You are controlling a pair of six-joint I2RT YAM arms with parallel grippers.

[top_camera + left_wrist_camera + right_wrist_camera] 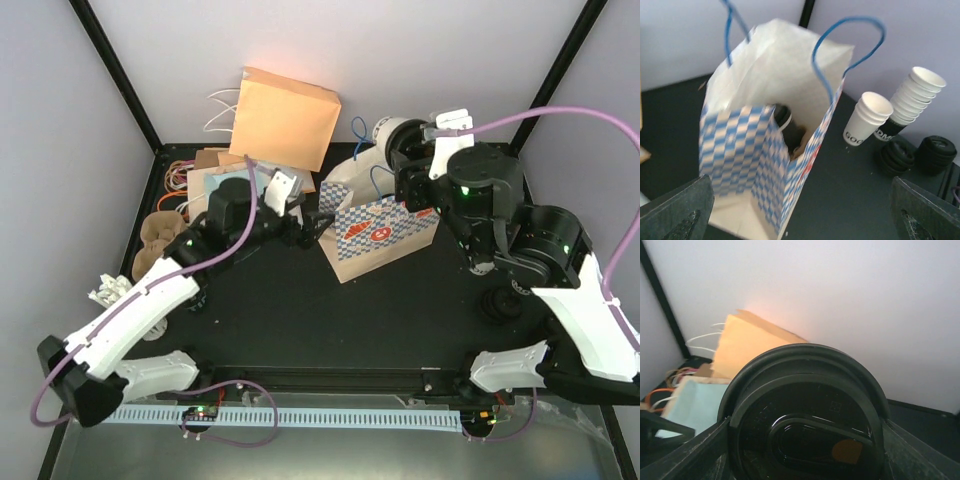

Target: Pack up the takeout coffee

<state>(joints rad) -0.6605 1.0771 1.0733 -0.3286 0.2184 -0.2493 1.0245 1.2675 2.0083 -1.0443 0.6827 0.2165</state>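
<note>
The blue-and-white checked paper bag with blue cord handles (378,235) stands upright with its mouth open on the black surface (300,320). The right gripper (807,430) is closed on the takeout coffee (805,385), a cream-white paper cup under a round black plastic lid. The lid fills the right wrist view, touching a finger on each side. From overhead the cup lies on its side in that grip, at the far side of the bag by its handles and outside its mouth.

The left gripper (305,230) is spread wide and holds nothing. It sits just at the bag's left edge, with the bag beyond its fingertips. Something dark sits low inside the bag; what it is cannot be told.

To the right of the bag are two nested stacks of white paper cups (872,117) and low piles of black lids (897,155). Behind the bag, a plain tan paper bag (285,115) leans at the back wall.
</note>
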